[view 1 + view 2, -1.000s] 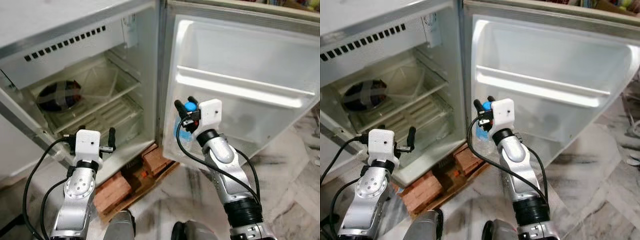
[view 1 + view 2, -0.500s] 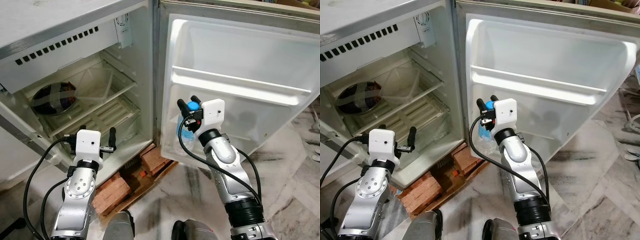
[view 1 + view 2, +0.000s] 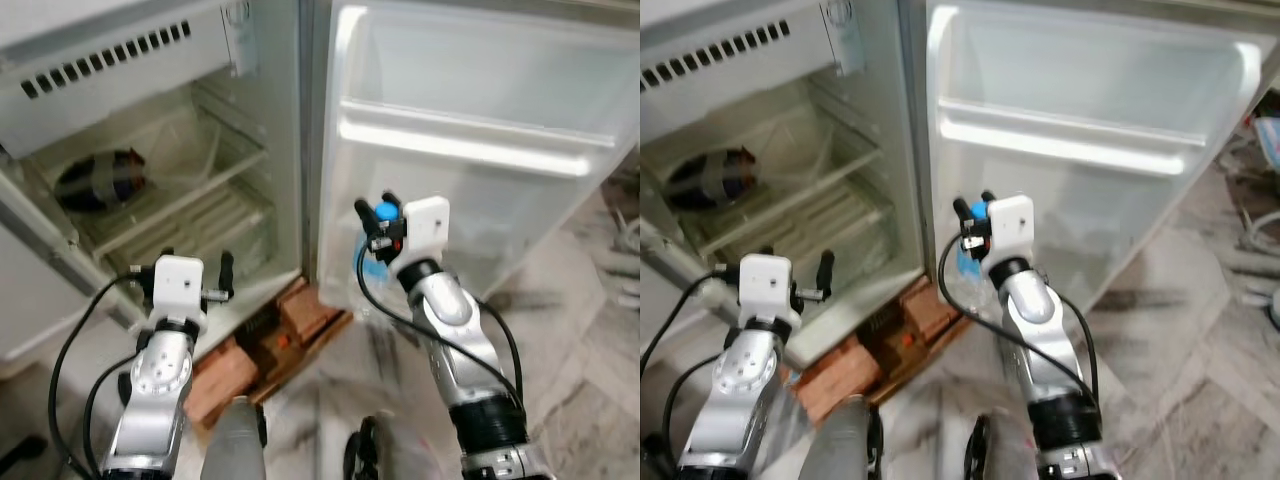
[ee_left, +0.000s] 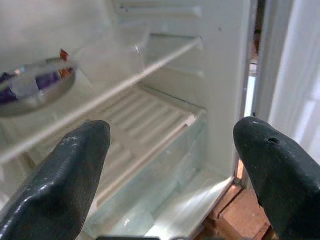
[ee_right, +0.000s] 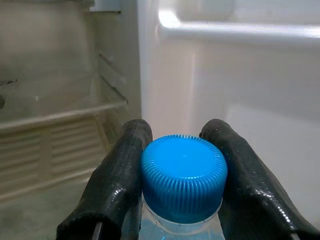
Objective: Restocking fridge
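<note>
**Bottle held before the open fridge door**

Gripped by the right gripper [image 5: 182,175]: a clear water bottle [image 3: 368,268] with a blue cap [image 5: 183,176], black fingers [image 5: 117,185] pressed against either side of the neck just under the cap. Held upright near the lower inner face of the fridge door [image 3: 480,130], close to the hinge edge, below the door's long white shelf rail [image 3: 470,150]. Seen in the head views as a blue cap between two dark fingertips, with the pale bottle body hanging beneath.

Raised in front of the fridge [image 3: 150,150] opening on the other side: the left gripper [image 4: 175,165], fingers [image 4: 75,170] spread wide apart with nothing between them. Pointed at the lower compartment, toward a ribbed white shelf [image 4: 145,125] and a clear crisper drawer [image 4: 150,200] beneath it. Resting on the glass shelf higher up: a round metal bowl [image 3: 100,180] with dark, purple-tinted contents under strips of tape or wrap.

Propped on reddish bricks [image 3: 300,320] at the front corner of the fridge base, above a marbled stone floor [image 3: 580,380]. Blurred across both head views
</note>
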`<state>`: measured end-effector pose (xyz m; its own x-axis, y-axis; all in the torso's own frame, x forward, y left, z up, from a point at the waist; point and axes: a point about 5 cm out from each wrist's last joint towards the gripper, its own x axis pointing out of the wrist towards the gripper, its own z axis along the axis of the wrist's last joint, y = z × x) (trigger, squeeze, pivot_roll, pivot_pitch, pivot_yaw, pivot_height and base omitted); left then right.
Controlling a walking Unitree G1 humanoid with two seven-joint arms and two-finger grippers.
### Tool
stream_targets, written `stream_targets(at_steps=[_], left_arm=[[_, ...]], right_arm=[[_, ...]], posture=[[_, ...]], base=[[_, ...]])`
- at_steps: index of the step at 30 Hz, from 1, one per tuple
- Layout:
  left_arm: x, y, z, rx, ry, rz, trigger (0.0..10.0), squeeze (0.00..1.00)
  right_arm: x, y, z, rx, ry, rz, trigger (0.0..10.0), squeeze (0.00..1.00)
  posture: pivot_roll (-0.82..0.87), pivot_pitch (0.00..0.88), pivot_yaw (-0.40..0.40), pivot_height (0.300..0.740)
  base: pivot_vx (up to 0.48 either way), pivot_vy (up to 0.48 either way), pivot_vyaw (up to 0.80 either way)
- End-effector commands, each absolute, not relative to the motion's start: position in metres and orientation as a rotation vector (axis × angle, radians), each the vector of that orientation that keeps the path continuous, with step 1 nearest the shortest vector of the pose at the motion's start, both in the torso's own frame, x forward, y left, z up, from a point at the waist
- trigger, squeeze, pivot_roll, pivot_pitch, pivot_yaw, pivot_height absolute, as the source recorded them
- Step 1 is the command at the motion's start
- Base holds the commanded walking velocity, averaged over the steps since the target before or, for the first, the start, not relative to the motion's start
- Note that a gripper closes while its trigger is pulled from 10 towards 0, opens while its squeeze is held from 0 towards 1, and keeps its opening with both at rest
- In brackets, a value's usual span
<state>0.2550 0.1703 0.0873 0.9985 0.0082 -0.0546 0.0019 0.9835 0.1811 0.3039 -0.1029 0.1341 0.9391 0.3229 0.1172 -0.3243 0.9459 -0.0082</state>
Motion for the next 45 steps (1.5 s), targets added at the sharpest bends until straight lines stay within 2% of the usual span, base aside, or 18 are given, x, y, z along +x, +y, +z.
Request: stream_targets(at_steps=[1,27,42,45], left_arm=[[0.2537,0.1705,0.0828,0.188,0.077,0.004,10.0,0.0],[0.2566,0.1658,0.0869,0.189,0.032,-0.016,10.0,0.0],[0.2557,0.1647,0.0869,0.183,0.03,-0.026,10.0,0.0],[0.2557,0.1648,0.0859,0.184,0.037,-0.022,10.0,0.0]], right_arm=[[0.3036,-0.1015,0.1377,0.013,-0.138,0.337,10.0,0.0],[0.3053,-0.0998,0.1384,-0.006,-0.151,0.348,10.0,0.0],[0.3038,-0.0965,0.1401,-0.041,-0.169,0.375,10.0,0.0],[0.3032,-0.0963,0.1401,-0.043,-0.17,0.376,10.0,0.0]], posture=[[0.12,0.121,-0.039,0.622],[0.12,0.116,-0.041,0.622],[0.11,0.119,-0.042,0.622],[0.11,0.12,-0.043,0.622]], base=[[0.0,0.0,0.0],[0.0,0.0,0.0],[0.283,0.0,0.0],[0.179,0.0,0.69]])
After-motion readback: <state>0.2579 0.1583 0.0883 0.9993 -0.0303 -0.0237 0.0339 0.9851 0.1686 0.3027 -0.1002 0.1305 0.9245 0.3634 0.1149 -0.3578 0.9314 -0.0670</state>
